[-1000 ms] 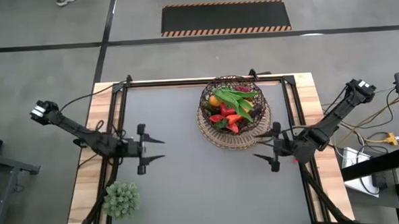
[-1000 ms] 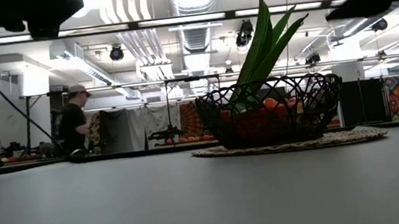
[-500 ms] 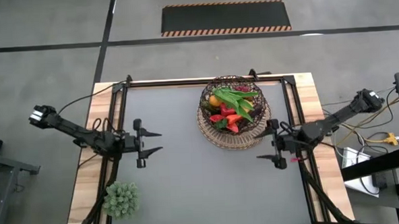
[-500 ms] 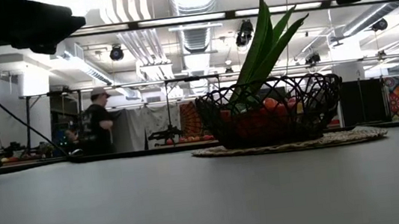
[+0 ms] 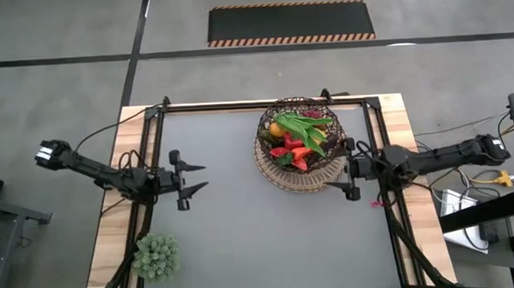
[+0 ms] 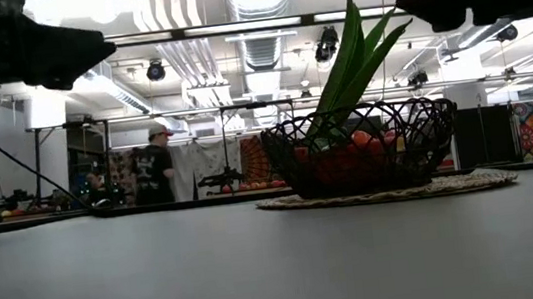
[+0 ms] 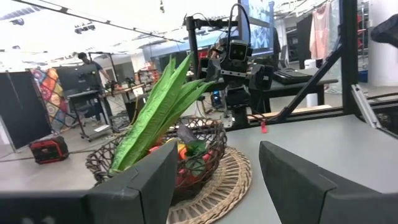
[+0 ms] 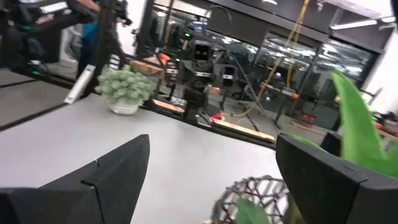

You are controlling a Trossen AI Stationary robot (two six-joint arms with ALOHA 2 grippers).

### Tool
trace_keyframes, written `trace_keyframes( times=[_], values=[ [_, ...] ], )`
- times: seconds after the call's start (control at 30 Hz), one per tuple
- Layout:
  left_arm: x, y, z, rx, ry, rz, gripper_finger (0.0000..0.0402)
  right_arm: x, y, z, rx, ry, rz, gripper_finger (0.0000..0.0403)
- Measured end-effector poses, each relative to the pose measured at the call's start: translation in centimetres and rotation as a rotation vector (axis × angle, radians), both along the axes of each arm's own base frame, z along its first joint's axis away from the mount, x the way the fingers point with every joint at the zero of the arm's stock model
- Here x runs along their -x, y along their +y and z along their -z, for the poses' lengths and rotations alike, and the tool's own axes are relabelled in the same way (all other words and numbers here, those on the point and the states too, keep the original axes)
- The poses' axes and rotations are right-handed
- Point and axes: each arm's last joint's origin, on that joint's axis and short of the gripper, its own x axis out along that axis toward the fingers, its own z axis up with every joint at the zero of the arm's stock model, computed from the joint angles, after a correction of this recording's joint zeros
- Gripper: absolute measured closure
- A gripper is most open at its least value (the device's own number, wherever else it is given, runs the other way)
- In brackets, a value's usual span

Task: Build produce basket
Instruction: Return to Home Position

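Leafy clump (image 5: 156,255): sitting at the table's (image 5: 244,240) near left corner.
Left gripper (image 5: 203,176): hovering by the left edge — fingers standing apart, empty.
Basket (image 5: 263,126): standing at the far edge, right of centre, holding the produce (image 5: 296,142).
Right gripper (image 5: 335,172): hanging just beside the basket — fingers apart, empty.

I log, around the table (image 5: 243,223): grey concrete floor (image 5: 54,83) all sides; stripe-edged black mat (image 5: 291,23) beyond; ducts (image 6: 256,40), spotlights (image 6: 156,70) above.

Counting one basket (image 5: 299,100), one leafy clump (image 5: 156,255), one table (image 5: 244,240) and at least two people. Counting two grippers, the left gripper (image 5: 198,176) and the right gripper (image 5: 338,170). Tallying only one orange (image 5: 276,129) for certain among the piled produce (image 5: 302,147).
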Motion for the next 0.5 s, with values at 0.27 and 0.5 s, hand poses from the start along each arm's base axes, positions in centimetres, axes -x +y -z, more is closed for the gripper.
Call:
trace_keyframes(
  times=[0.27,0.5],
  values=[
    [0.5,0.3,0.9,-0.01,0.018,-0.012,0.0192,0.2,-1.0,0.1,0.0,-0.006,0.07,0.0072],
    [0.9,0.5,0.7,-0.001,0.001,-0.012,0.0192,1.5,-1.5,-1.0,0.016,-0.109,0.117,0.0072]
  ],
)
